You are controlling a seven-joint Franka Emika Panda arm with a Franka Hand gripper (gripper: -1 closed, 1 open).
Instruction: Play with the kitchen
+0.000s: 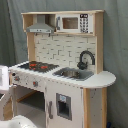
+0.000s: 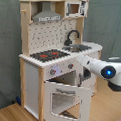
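Observation:
The kitchen (image 1: 65, 60) is a tall white and light-wood toy with a grey range hood (image 1: 41, 25), a microwave (image 1: 72, 22), a black faucet (image 1: 86, 59) over the sink (image 1: 72, 74) and a red-ringed hob (image 1: 37, 65). In the second exterior view its windowed oven door (image 2: 65, 99) hangs open, swung out sideways below the knobs (image 2: 53, 72). My white arm (image 2: 108, 73) reaches in from the second exterior view's right. The gripper (image 2: 82, 62) sits close to the counter's front edge, beside the knobs and above the open door.
A grey curtain (image 1: 116, 45) hangs behind the toy. The floor (image 2: 9, 115) is wood. The cupboard door (image 1: 62, 105) under the sink is shut. White parts of the arm (image 1: 4, 80) show at the first exterior view's left edge.

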